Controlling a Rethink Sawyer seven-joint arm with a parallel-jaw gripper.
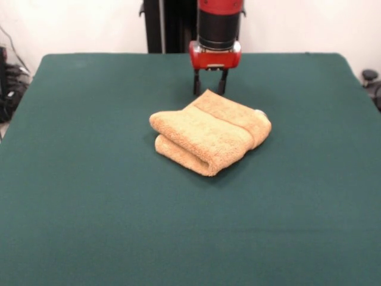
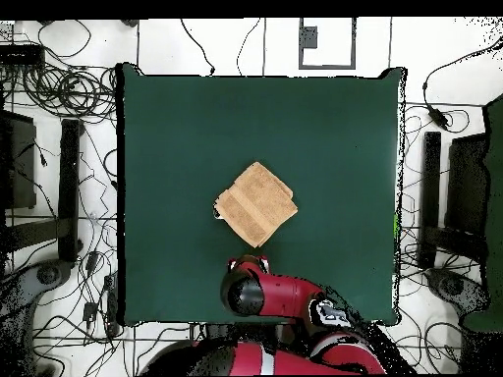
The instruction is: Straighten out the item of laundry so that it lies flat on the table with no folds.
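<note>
The item of laundry [image 1: 209,132] is an orange-tan terry towel, folded over into a thick bundle with a rolled edge toward the camera in the front view. It lies near the middle of the dark green table [image 1: 89,208]. In the overhead view the towel [image 2: 255,203] shows as a diamond-shaped folded pad. My gripper [image 1: 209,90] is down at the table just behind the towel's far corner, its two black fingers [image 1: 196,88] apart and holding nothing. From above, the red arm covers the gripper [image 2: 250,265], which sits just below the towel.
The table's edge [image 2: 120,196] is ringed by cables and dark stands on the floor. The arm's red links [image 2: 305,314] cross the table's bottom edge in the overhead view.
</note>
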